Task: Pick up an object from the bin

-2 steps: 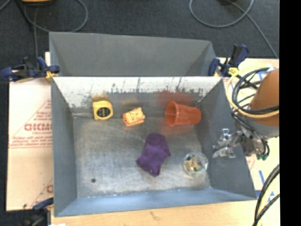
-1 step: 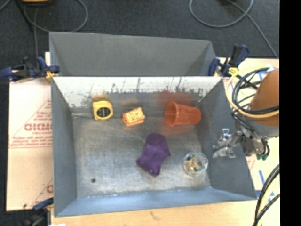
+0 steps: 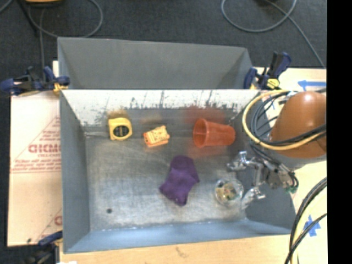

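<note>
The wrist carried a smooth, rounded orange-brown cover [image 3: 302,125]. Black and yellow cables [image 3: 254,126] ran in loops around the cover's left side. A separate black cable [image 3: 297,219] curved below it. The tool [image 3: 243,179] was bare silver metal, built of small angular brackets with two thin fingers [image 3: 240,162].

Light is pouring down evenly from above and the grey bin [image 3: 74,164] is sitting fairly bright — its back wall is catching the most, with the orange cup [image 3: 213,133] throwing a reddish glow up onto it. The near wall is lying in shade — the purple cloth [image 3: 180,179] is casting barely a shadow.
</note>
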You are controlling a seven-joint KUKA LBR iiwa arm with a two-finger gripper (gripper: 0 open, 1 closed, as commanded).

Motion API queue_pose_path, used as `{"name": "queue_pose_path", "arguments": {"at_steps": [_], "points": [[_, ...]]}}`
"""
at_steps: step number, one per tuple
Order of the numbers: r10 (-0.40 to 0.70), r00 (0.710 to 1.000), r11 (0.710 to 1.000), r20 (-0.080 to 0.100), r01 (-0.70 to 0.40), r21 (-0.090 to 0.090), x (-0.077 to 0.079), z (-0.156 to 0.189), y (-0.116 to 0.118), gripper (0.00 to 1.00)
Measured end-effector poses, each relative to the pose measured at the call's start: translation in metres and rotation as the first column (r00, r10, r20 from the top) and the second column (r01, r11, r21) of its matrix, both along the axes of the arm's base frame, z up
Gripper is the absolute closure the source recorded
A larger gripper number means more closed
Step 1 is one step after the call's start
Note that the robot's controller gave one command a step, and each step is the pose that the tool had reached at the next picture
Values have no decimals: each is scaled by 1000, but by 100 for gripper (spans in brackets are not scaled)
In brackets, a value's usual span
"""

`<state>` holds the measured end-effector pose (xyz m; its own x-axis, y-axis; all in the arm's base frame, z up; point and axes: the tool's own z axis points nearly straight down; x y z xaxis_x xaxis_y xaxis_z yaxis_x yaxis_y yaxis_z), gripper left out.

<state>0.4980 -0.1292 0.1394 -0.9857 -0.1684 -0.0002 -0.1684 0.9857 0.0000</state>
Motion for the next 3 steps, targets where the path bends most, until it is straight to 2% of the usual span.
{"name": "queue_pose_path", "arguments": {"at_steps": [1, 2, 3], "points": [[0, 1000, 1000, 2, 0, -1, 0, 1, -1, 0], [365, 931, 931, 5, -365, -4, 27, -59, -9, 100], [366, 931, 931, 5, -366, -4, 27, -59, -9, 100]]}}
